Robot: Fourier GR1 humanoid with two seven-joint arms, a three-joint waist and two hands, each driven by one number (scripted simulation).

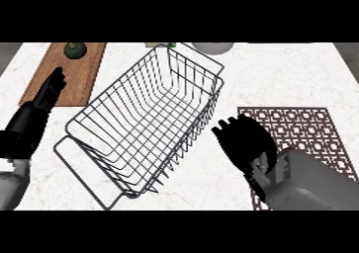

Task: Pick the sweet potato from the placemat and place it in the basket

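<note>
A wire basket (149, 123) lies tilted across the middle of the white counter. Right of it is a brown lattice placemat (306, 128). My right hand (244, 143) hovers over the placemat's left edge, a little right of the basket's near corner. Its fingers are spread open, reaching forward, and the back of the hand faces me. The sweet potato does not show on the placemat or in the basket; the hand hides it. My left hand (37, 106) rests open at the far left, fingers straight and pointing up.
A wooden cutting board (68, 79) lies at the back left with a dark green round fruit (74, 49) on it. A white dish (212, 47) stands behind the basket at the counter's far edge.
</note>
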